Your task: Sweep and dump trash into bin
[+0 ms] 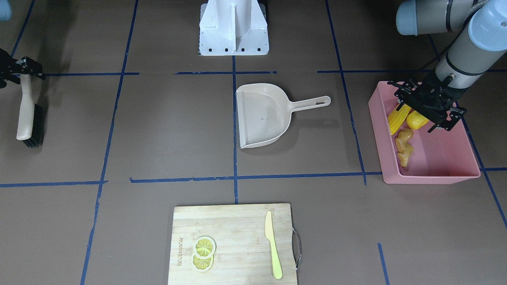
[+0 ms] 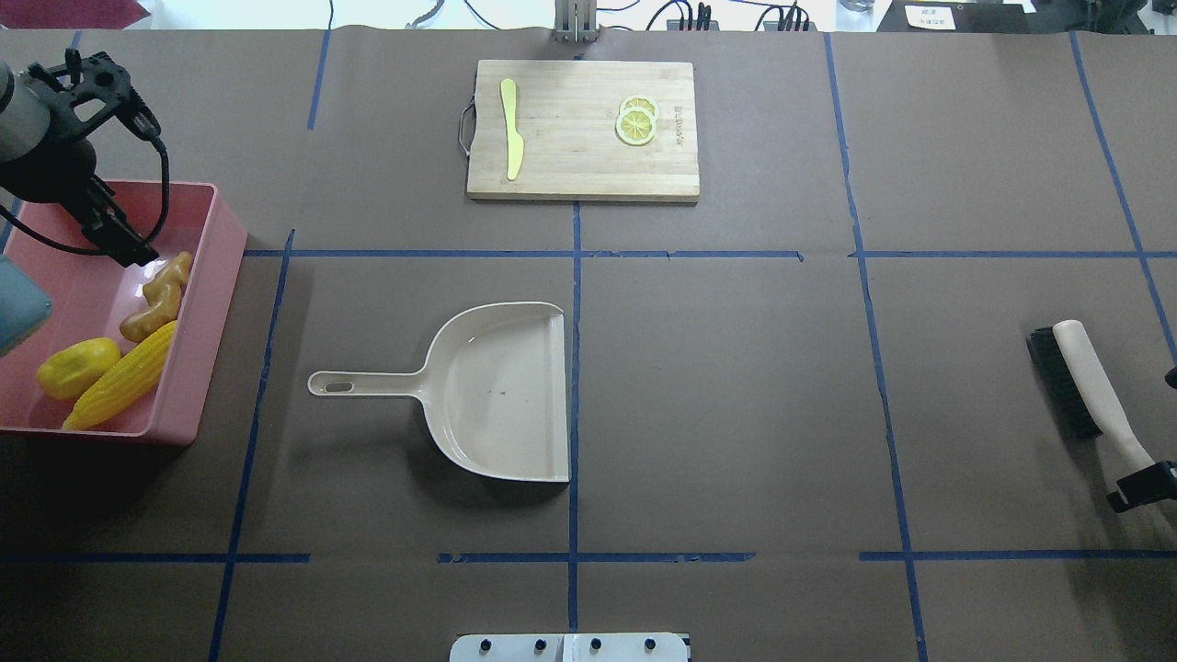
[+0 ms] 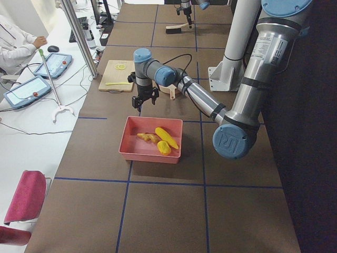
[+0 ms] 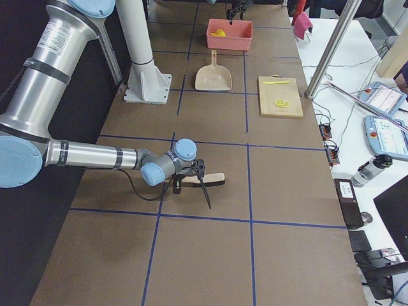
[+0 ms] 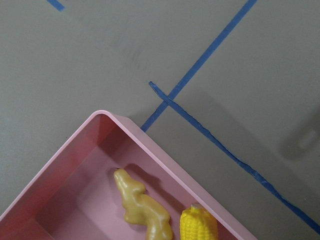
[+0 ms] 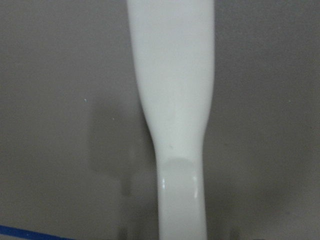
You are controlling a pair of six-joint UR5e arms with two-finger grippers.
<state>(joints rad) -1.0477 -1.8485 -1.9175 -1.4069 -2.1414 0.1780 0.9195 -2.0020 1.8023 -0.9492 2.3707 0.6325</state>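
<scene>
Three trash toys (image 2: pixel 119 386) in bin (image 2: pixel 221 276), below left pincer (image 2: pixel 124 241) (spread), right pincer (image 1: pixel 24 71) opening at brush (image 1: pixel 27 114)

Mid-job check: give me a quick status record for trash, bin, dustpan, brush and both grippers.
Bin: pink tub, on the robot's left
Trash: corn cob, bell pepper, ginger, all in the bin
Dustpan: table centre, no trash in it
Brush: on the robot's right
Left gripper: above the bin, open
Right gripper: at the brush handle, opening
</scene>
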